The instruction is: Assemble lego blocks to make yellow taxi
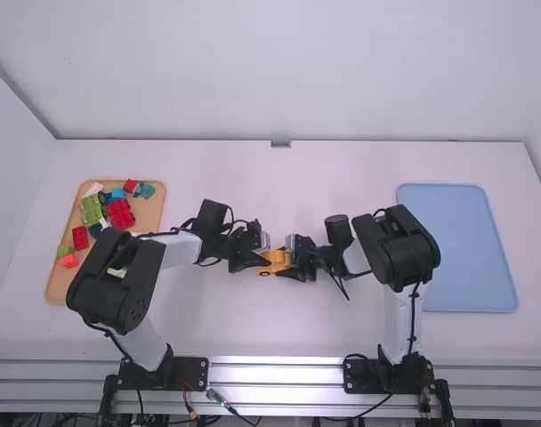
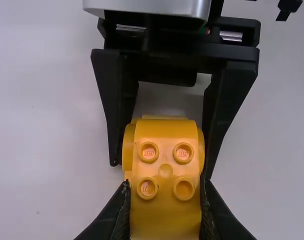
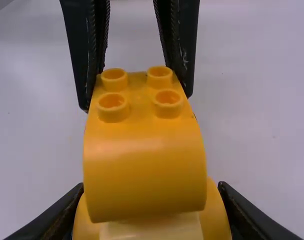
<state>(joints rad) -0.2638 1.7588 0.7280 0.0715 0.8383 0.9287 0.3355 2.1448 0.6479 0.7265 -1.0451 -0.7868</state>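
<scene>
Between the two grippers, over the table's middle, is a yellow block assembly [image 1: 276, 261], with my left gripper [image 1: 262, 261] at its left end and my right gripper [image 1: 293, 259] at its right. In the left wrist view the studded, curved yellow block [image 2: 165, 172] is clasped between the fingers of my left gripper [image 2: 165, 200]. In the right wrist view my right gripper [image 3: 151, 205] holds the wider, rounded yellow piece [image 3: 215, 215] below the curved block [image 3: 144, 165]. Whether the two pieces are fully pressed together, I cannot tell.
At the far left lies an orange-brown tray [image 1: 151, 213] with red, green, blue and white blocks. A blue tray [image 1: 457, 249] lies on the right side of the white table [image 1: 279, 329], beyond the right arm.
</scene>
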